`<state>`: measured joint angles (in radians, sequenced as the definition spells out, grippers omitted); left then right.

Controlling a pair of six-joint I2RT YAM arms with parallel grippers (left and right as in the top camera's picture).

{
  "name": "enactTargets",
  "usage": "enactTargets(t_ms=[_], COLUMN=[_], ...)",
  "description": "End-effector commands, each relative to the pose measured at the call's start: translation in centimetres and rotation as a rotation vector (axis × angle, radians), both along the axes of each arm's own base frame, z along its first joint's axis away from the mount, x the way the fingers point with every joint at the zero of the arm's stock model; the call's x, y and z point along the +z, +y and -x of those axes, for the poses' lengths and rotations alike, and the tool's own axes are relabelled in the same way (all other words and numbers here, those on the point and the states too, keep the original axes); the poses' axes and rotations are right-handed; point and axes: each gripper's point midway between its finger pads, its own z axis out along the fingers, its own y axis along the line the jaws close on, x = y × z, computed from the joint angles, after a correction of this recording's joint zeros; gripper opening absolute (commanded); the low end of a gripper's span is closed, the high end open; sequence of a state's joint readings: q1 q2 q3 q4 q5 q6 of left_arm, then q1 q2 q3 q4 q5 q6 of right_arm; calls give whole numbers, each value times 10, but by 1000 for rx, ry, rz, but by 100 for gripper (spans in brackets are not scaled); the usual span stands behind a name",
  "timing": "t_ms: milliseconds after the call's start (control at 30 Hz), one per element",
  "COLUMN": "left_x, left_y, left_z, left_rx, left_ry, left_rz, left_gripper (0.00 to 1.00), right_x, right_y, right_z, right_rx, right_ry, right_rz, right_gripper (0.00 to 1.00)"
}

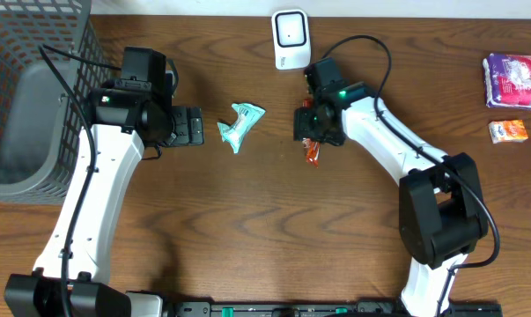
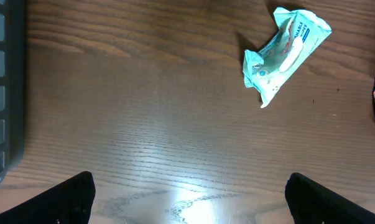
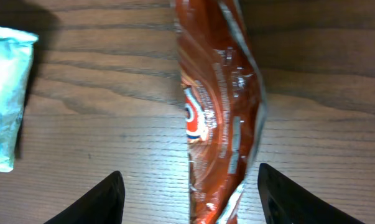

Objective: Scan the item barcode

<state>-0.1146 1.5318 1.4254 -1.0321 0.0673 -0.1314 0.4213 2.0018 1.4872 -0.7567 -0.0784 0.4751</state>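
**A:** Where does the item lie?

**B:** The red-brown packet (image 3: 218, 124) lies flat on the worktop (image 1: 247, 229), a little right of the middle and nearer the far edge. The white scanner (image 1: 290, 37) stands just beyond it, at the far edge itself.

**A:** And the right gripper (image 3: 190, 190)?

**B:** It hangs over the packet with its jaws parted to a middling width. One finger stands on each side, and a strip of wood shows between each finger and the wrapper's edge, so nothing is gripped. From overhead, only the packet's near end shows past the gripper.

**A:** What is alongside?

**B:** A crumpled teal packet (image 1: 240, 125) lies near on the left, apart from the red-brown one. Further left is the left gripper (image 2: 190, 193), spread wide with only wood between its fingers.

**A:** Where is there room to move?

**B:** Bare wood runs from both packets toward the near edge, between the two arms. The grey wire basket (image 1: 71, 53) fills the far left corner. A purple pack (image 1: 514, 79) and a small orange pack (image 1: 508, 131) sit by the right edge, well apart from the item.
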Motion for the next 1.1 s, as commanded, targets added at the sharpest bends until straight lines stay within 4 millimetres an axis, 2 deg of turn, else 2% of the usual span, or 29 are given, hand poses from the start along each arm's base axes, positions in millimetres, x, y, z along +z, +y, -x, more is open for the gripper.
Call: enactTargets(t_ms=[0, 133, 467, 600, 700, 867, 1067], left_x=[-3, -3, -3, -3, -3, -3, -3], left_y=[3, 3, 3, 3, 3, 3, 3], left_z=[1, 1, 1, 1, 1, 1, 1], left_rx=[14, 14, 14, 14, 14, 14, 14], left_ry=[8, 9, 8, 8, 8, 9, 8], left_rz=[-13, -14, -13, -14, -13, -14, -13], left_gripper=[98, 98, 98, 98, 98, 98, 98], right_x=[20, 23, 38, 29, 18, -3, -16], right_y=[8, 10, 5, 7, 2, 1, -7], right_z=[-11, -13, -17, -17, -19, -24, -27], right_rx=[-8, -2, -40, -31, -36, -36, -45], right_ry=[-76, -123, -321, -328, -318, -300, -282], right_rz=[32, 103, 412, 453, 483, 501, 525], right_gripper=[64, 67, 68, 71, 79, 99, 99])
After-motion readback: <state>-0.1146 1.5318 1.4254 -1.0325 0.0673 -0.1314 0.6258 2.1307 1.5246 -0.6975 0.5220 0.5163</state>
